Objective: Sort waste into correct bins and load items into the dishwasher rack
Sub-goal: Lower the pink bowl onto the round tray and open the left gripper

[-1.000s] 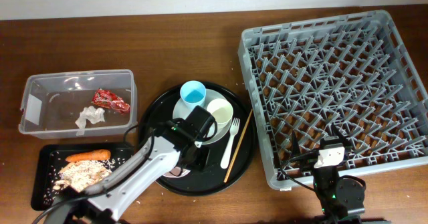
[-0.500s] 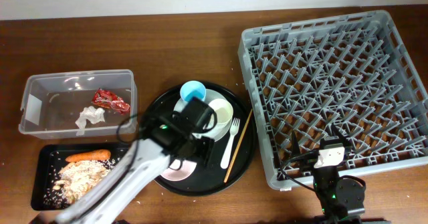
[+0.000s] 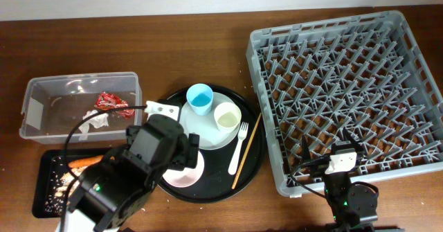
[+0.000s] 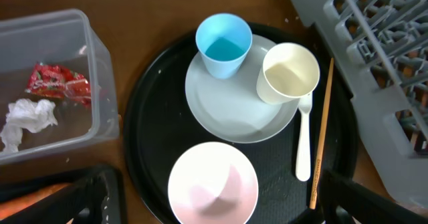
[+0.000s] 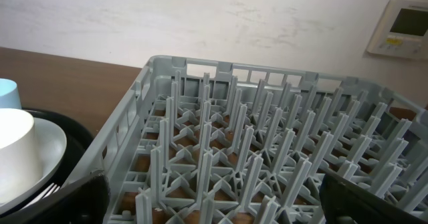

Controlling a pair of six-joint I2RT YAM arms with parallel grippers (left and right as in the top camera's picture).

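Dark wooden table (image 3: pixel 180 45), smooth with a soft sheen. Grey plastic rack (image 3: pixel 346 86), matt; clear plastic tub (image 3: pixel 59 100) holds a crinkly, shiny red wrapper (image 4: pixel 57 83).

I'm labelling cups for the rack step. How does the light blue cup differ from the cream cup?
Colour: the light blue cup is pale blue, the cream cup off-white. Place: the light blue cup stands at the edge of the plate nearer the clear tub, the cream cup at the edge nearer the fork and rack. Shared: both stand upright, mouth up, on that plate.
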